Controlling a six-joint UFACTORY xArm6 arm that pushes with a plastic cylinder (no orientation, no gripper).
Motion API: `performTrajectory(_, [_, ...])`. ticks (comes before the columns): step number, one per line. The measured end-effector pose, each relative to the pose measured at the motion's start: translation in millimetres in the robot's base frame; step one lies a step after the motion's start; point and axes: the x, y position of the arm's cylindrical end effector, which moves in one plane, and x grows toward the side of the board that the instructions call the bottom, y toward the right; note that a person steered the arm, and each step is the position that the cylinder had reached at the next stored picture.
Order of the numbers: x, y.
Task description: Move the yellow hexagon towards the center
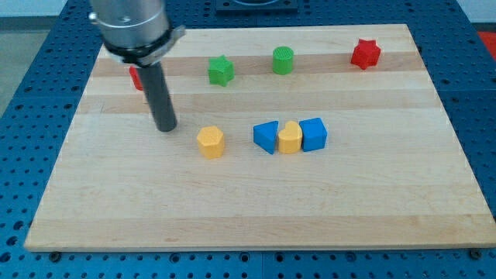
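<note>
The yellow hexagon point(210, 142) lies on the wooden board point(256, 201), a little left of the middle. My tip point(166, 127) stands on the board to the hexagon's upper left, apart from it by a small gap. To the hexagon's right sits a tight row: a blue triangular block point(266, 136), a second yellow block point(290, 139) and a blue block point(314, 133), touching each other.
Along the view's top are a green star point(221, 70), a green cylinder point(283, 60) and a red star point(366, 53). A red block point(136, 77) is mostly hidden behind the rod at upper left. Blue perforated table surrounds the board.
</note>
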Motion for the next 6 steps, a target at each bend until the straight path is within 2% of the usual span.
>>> performTrajectory(2, [57, 11])
performTrajectory(5, [47, 84])
performTrajectory(6, [48, 90])
